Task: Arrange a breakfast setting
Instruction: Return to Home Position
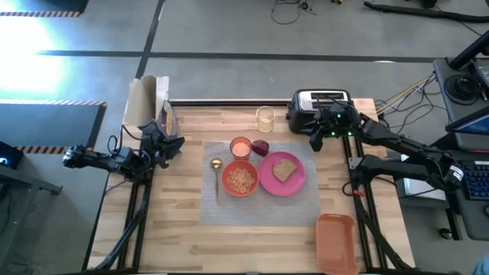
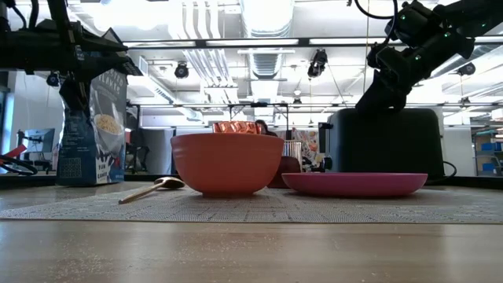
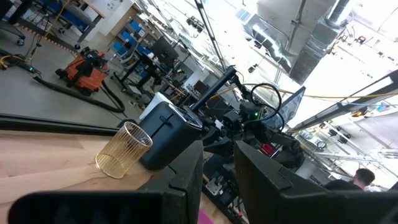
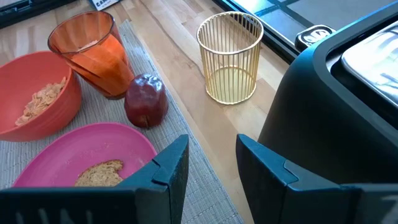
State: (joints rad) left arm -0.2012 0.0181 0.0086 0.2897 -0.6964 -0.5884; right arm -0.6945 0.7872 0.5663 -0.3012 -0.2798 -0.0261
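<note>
On a grey placemat (image 1: 306,200) stand the pink plate (image 1: 269,182) with the brown toast slice (image 1: 285,169), the orange-red bowl (image 1: 240,180) holding cereal, the orange cup (image 1: 241,147) and the dark red fruit (image 1: 260,147). The gold spoon (image 1: 216,173) lies left of the bowl. My left gripper (image 1: 174,143) hovers open and empty near the table's left edge, above the wood. My right gripper (image 1: 315,142) hovers open and empty just in front of the toaster, right of the fruit. Its wrist view shows the fruit (image 4: 146,99), cup (image 4: 87,50), bowl (image 4: 37,93) and plate (image 4: 81,155).
A black-and-silver toaster (image 1: 321,107) stands at the far right. A gold wire cup (image 1: 265,118) stands left of it. A cereal bag and box (image 1: 149,99) stand at the far left. An orange rectangular tray (image 1: 336,241) lies at the near right. Bare wood lies in front of the placemat.
</note>
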